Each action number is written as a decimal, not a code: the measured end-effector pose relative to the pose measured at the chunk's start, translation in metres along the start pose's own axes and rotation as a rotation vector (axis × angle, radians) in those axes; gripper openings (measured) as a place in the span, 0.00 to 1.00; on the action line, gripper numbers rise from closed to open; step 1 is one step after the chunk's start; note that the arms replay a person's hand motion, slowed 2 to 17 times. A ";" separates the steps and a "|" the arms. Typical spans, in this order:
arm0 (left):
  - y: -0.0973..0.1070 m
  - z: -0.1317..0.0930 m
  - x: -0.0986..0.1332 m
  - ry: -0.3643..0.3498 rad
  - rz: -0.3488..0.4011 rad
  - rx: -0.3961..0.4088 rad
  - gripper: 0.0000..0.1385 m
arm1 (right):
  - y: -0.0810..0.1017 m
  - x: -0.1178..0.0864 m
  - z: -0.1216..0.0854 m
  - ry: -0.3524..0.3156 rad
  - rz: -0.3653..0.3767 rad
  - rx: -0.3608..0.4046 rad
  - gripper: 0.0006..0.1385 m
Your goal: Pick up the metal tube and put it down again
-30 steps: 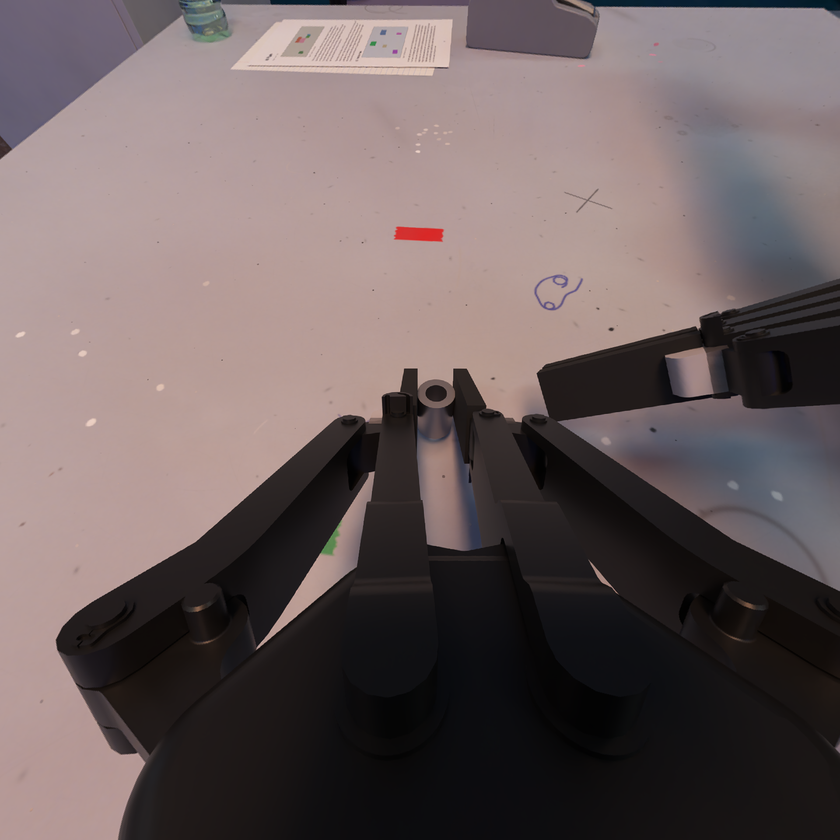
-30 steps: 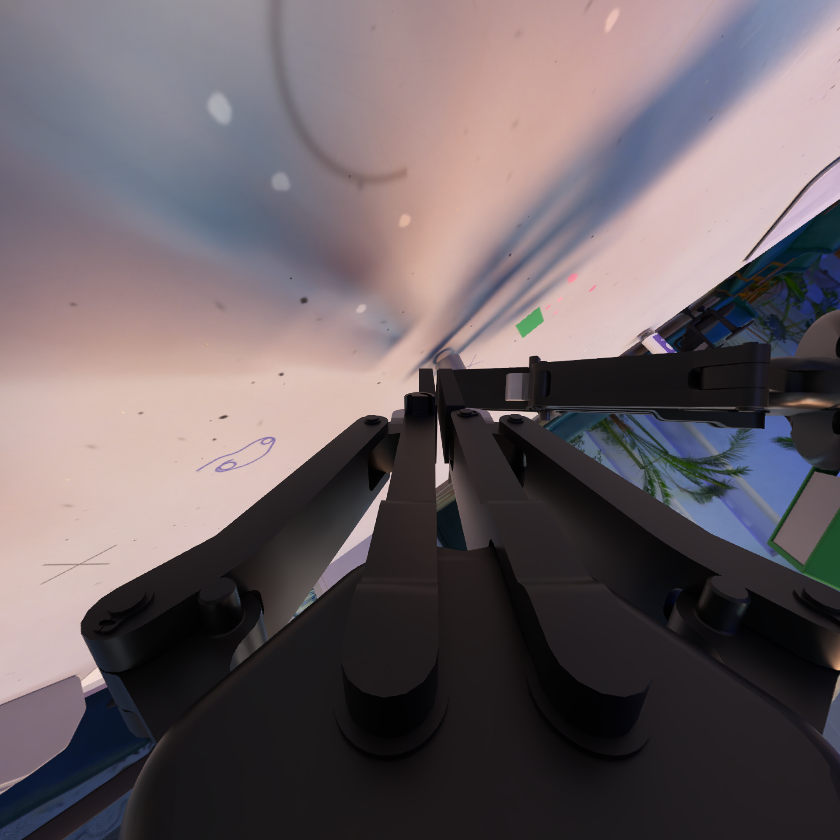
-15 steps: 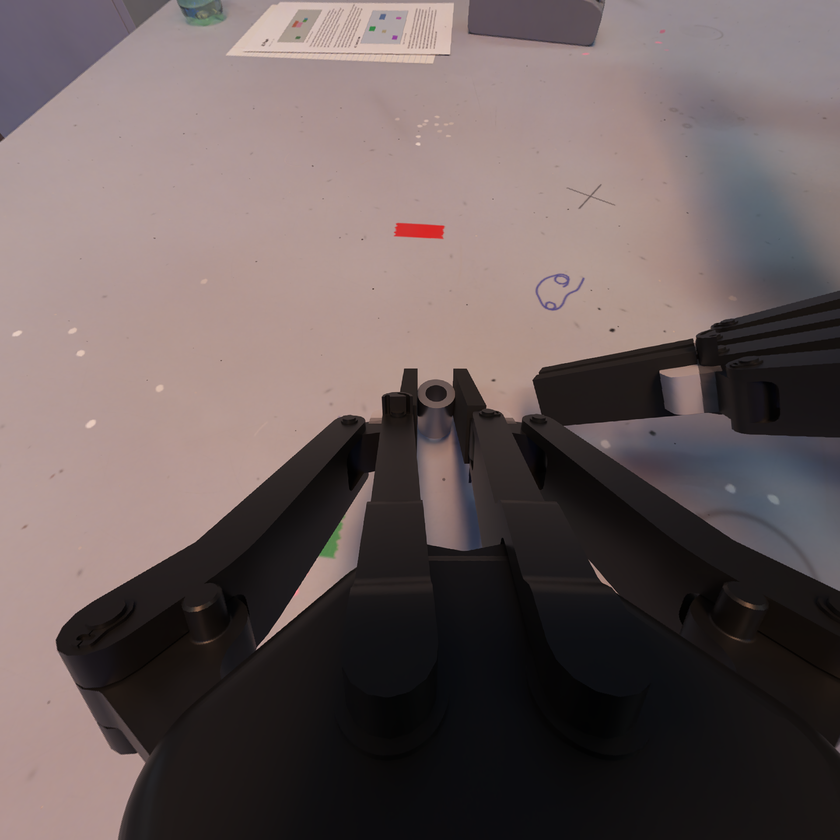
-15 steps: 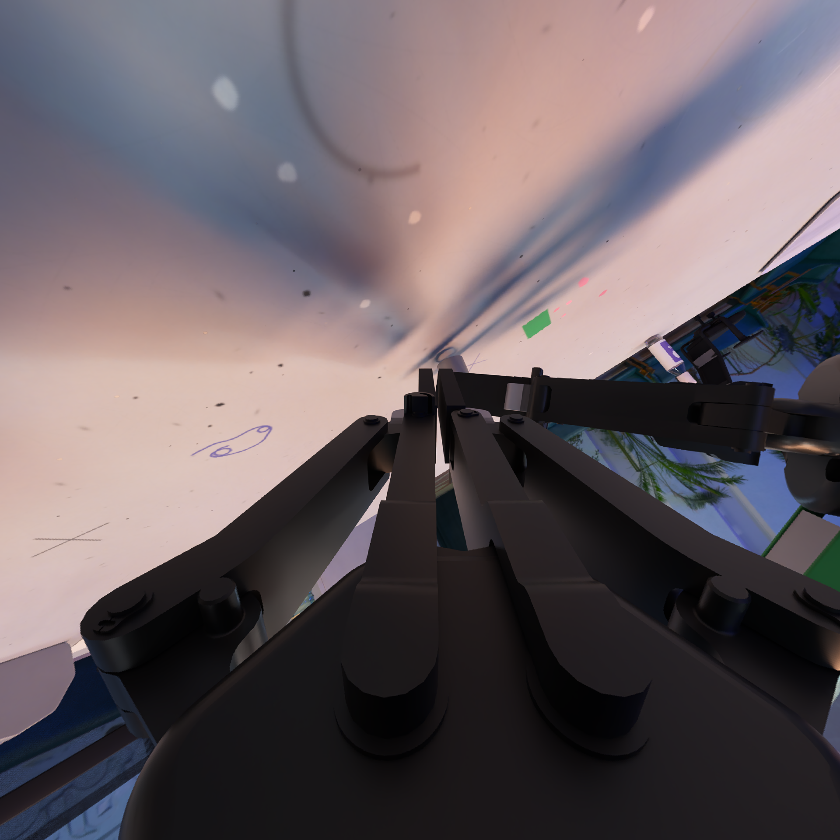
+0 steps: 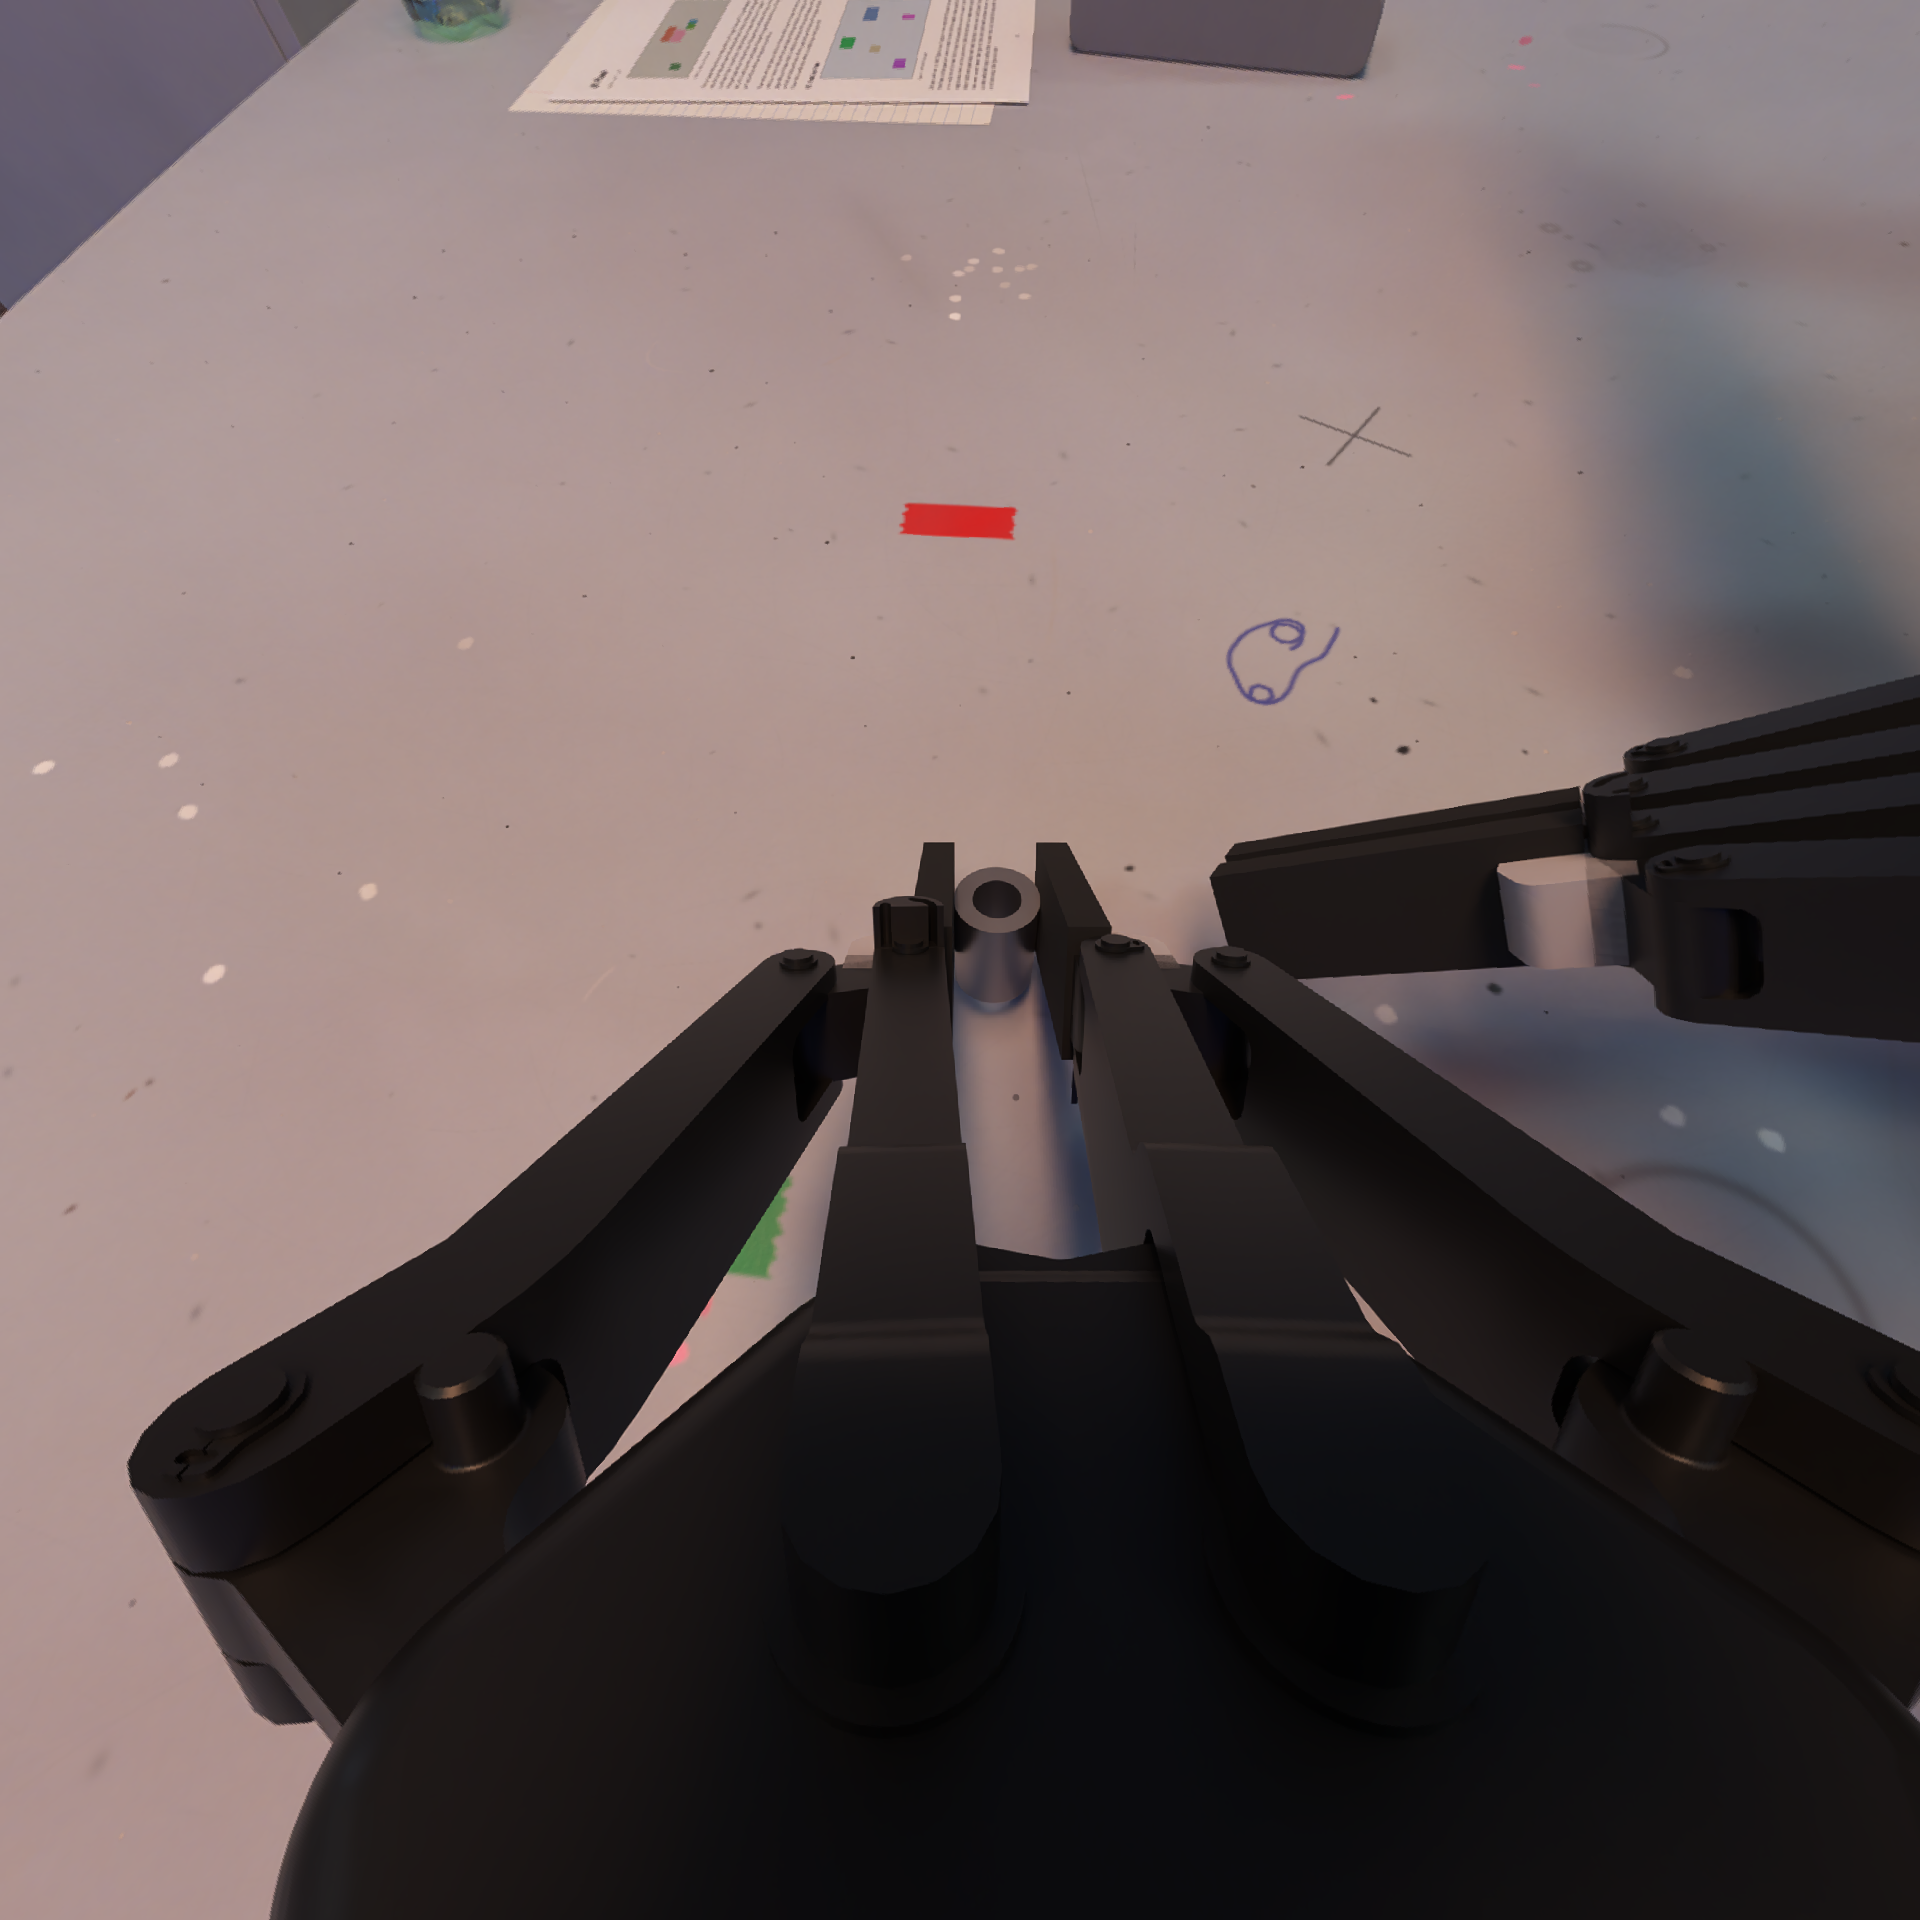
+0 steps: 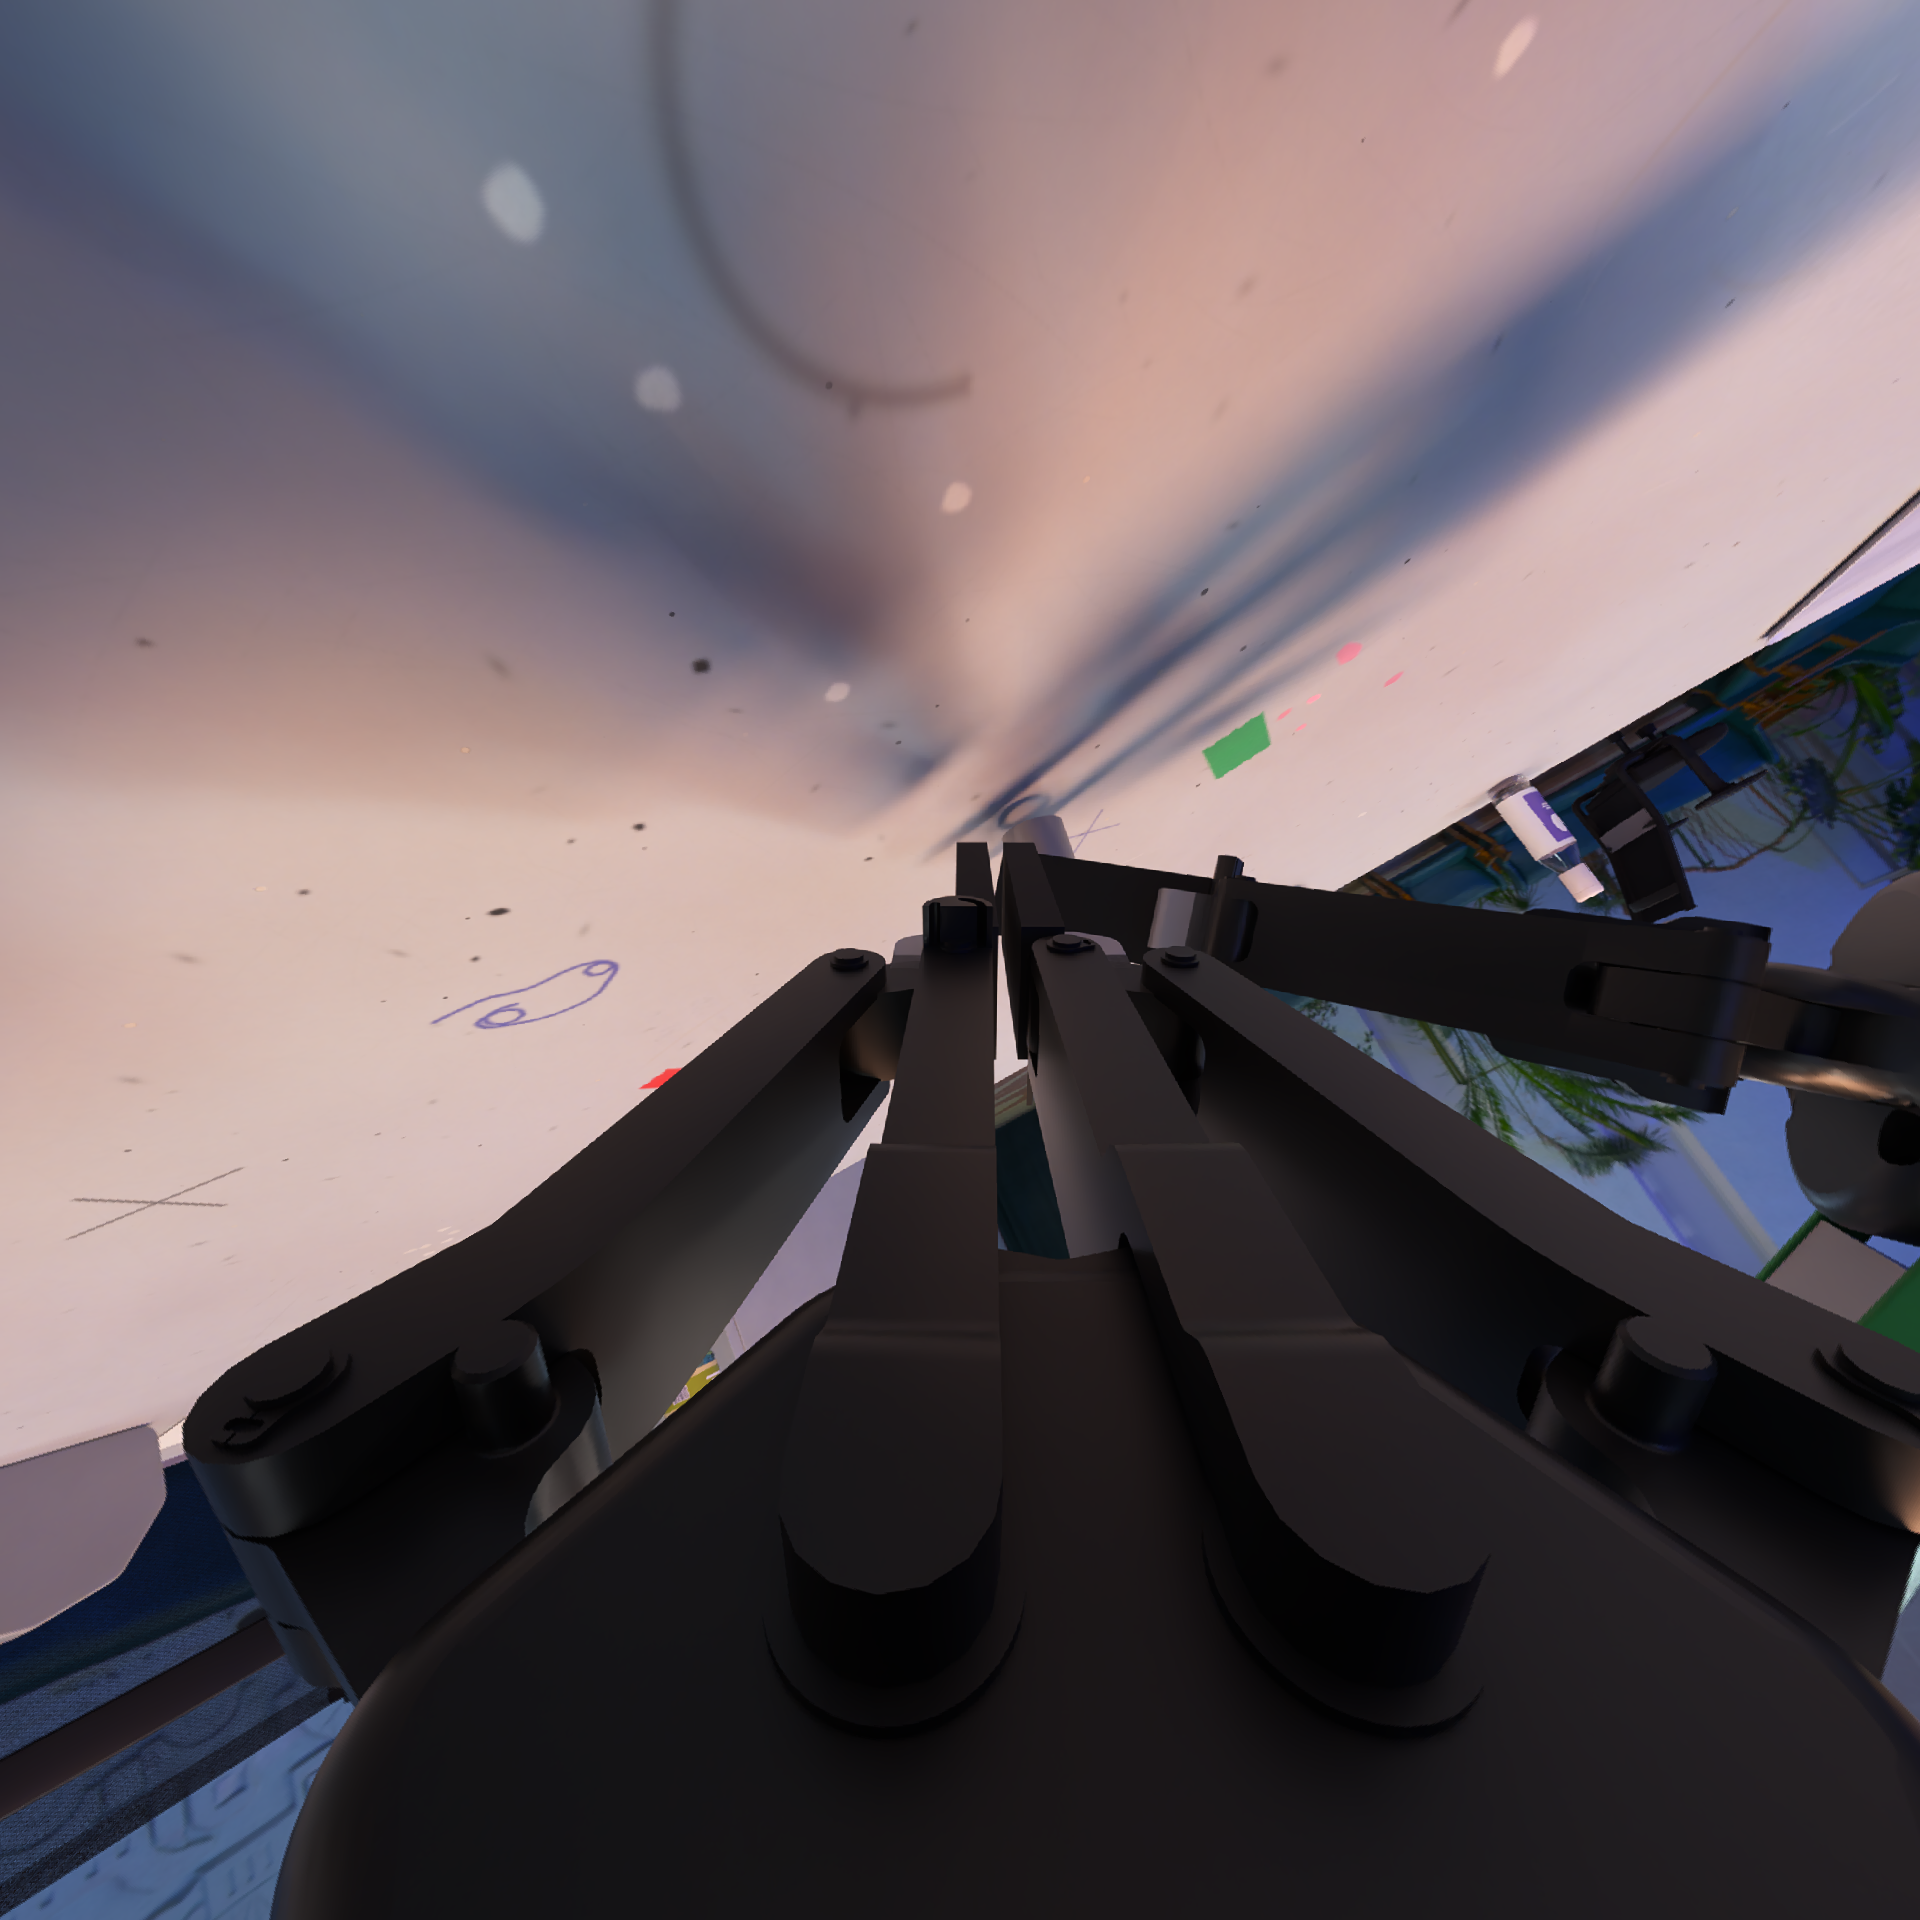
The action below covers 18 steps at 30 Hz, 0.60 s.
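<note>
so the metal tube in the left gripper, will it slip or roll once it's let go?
The metal tube looks smooth and rigid, so it could slip between the left gripper fingers if the clamp is light. It is short, hollow and upright, so probably light. Set on end on the table it should stand; tipped over, it would likely roll.

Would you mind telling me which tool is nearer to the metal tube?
Left. The left tool is shut on the metal tube, pads on both sides. The right tool sits empty beside it, fingers together.

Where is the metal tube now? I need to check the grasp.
In the left wrist view the metal tube stands upright, clamped between the left claw's fingertips, with the right claw just beside it.
</note>
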<state>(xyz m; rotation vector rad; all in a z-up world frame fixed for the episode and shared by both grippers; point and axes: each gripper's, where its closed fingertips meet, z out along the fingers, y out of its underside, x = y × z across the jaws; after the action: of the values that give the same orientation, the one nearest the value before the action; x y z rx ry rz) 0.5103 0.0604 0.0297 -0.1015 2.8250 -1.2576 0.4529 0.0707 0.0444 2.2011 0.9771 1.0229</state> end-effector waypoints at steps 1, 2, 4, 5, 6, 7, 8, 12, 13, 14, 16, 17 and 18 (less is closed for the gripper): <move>0.000 0.000 0.000 0.000 0.000 0.000 0.15 | 0.000 0.000 0.000 0.000 -0.002 0.000 0.03; 0.000 0.000 0.000 0.000 0.000 0.000 0.15 | -0.001 0.000 0.000 -0.001 -0.004 -0.001 0.03; 0.000 0.000 0.000 0.000 0.000 0.001 0.15 | -0.001 0.000 0.000 -0.004 -0.009 -0.004 0.03; -0.001 0.000 0.000 -0.001 -0.001 0.001 0.15 | 0.000 0.000 0.001 -0.005 -0.012 -0.006 0.03; -0.001 0.001 0.000 -0.001 -0.001 0.002 0.15 | 0.000 0.000 0.001 -0.006 -0.015 -0.009 0.03; -0.001 0.001 -0.001 -0.001 -0.002 0.002 0.15 | 0.000 0.000 0.001 -0.006 -0.018 -0.011 0.03; -0.001 0.001 -0.001 -0.001 -0.003 0.002 0.15 | 0.000 0.000 0.001 -0.007 -0.022 -0.012 0.03; -0.001 0.001 -0.001 0.000 -0.005 0.003 0.15 | 0.002 -0.002 0.001 -0.010 -0.033 -0.016 0.03; -0.001 0.001 -0.001 0.000 -0.005 0.003 0.15 | 0.002 -0.002 0.001 -0.011 -0.036 -0.017 0.03; -0.001 0.001 -0.001 0.001 -0.006 0.003 0.15 | 0.002 -0.002 0.001 -0.012 -0.038 -0.018 0.03; -0.001 0.001 -0.001 0.002 -0.006 0.002 0.15 | 0.002 -0.002 0.001 -0.013 -0.042 -0.019 0.03; -0.001 0.001 -0.001 0.002 -0.006 0.002 0.15 | 0.001 -0.002 0.001 -0.014 -0.043 -0.019 0.03; -0.001 0.001 -0.001 0.003 -0.007 0.002 0.15 | 0.001 -0.002 0.001 -0.014 -0.045 -0.018 0.03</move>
<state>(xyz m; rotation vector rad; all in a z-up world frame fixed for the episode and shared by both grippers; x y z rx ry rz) 0.5114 0.0590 0.0298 -0.1092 2.8276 -1.2630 0.4537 0.0683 0.0438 2.1591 1.0021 0.9911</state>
